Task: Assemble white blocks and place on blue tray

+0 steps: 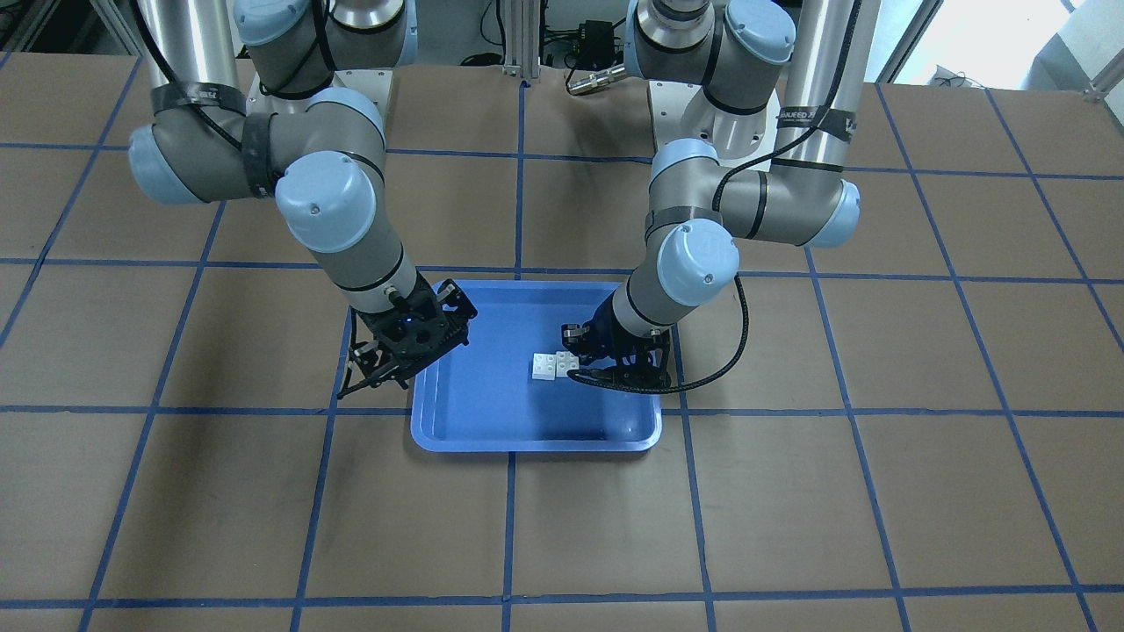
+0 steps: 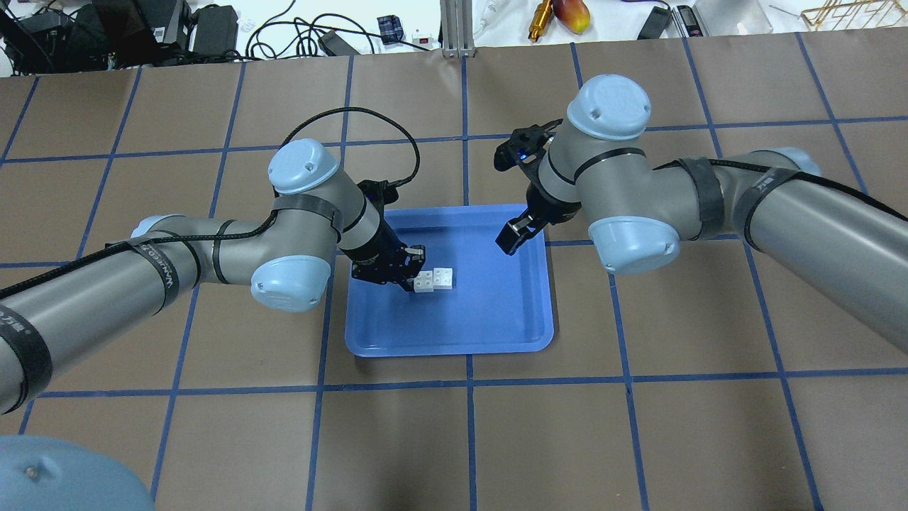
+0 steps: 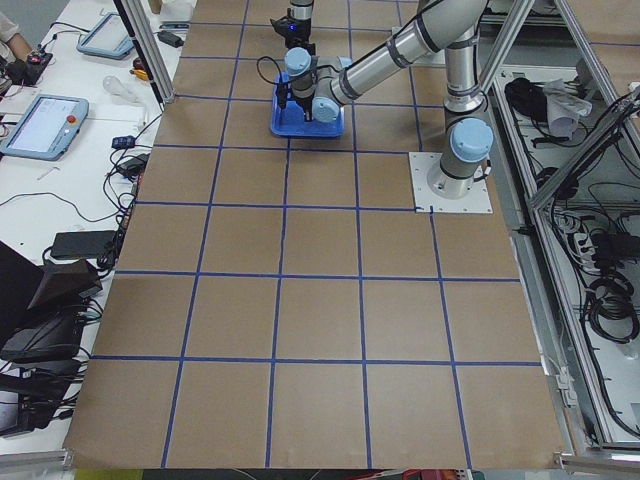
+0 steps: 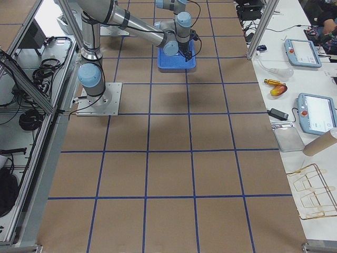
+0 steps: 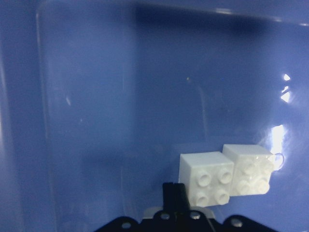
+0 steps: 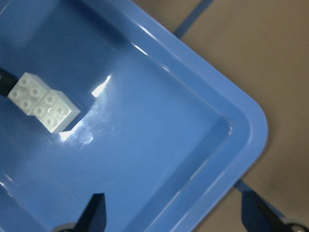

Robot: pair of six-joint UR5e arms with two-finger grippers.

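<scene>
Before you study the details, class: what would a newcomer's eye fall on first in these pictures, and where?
Two white blocks, touching side by side, lie studs up in the blue tray, mid-picture in the overhead view. The left arm's fingers sit right beside them, while the right arm's fingers hover spread over the tray's corner, holding nothing.
</scene>
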